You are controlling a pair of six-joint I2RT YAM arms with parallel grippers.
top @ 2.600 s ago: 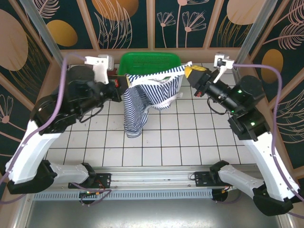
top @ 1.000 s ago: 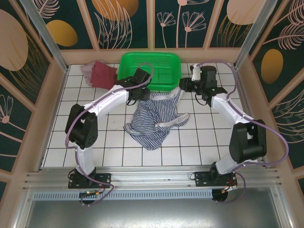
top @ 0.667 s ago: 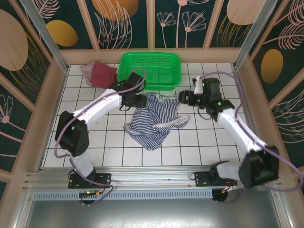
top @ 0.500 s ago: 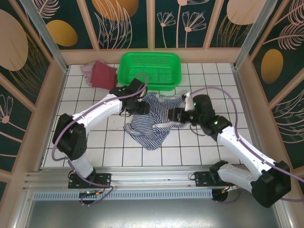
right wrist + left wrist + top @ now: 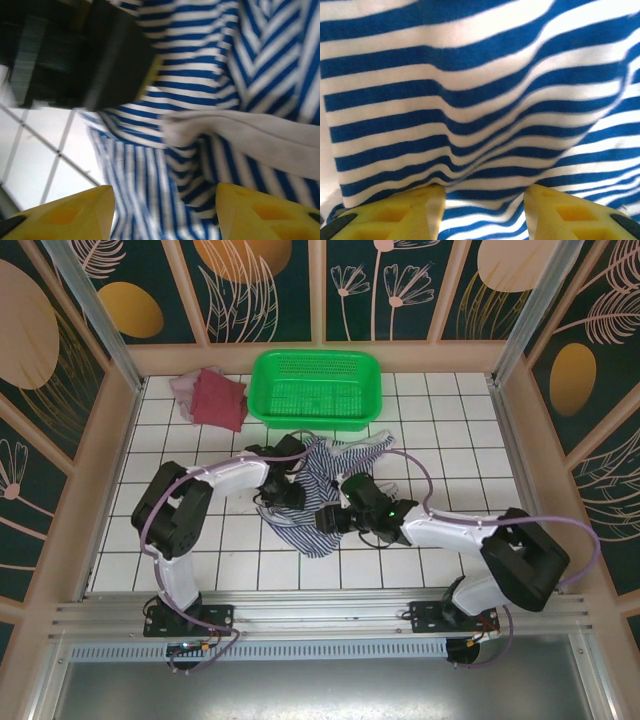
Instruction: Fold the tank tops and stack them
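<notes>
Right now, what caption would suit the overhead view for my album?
Left hand and right hand, both open, at the crumpled striped tank top; green basket behind.

Right tool [image 5: 165, 215] with yellow fingers spread over rumpled blue-and-white striped tank top [image 5: 200, 75], black left tool [image 5: 75, 55] upper left, white-tiled bench [image 5: 30, 160]

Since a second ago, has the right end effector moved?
Yes. The right end effector moved nearer and leftward, away from the green plastic basket, onto the navy-and-white striped cloth tank top.

Robot lab enclosure: aluminium frame [image 5: 320, 612], leaf-patterned wall panels [image 5: 400, 290], tiled tabletop [image 5: 450, 445].
</notes>
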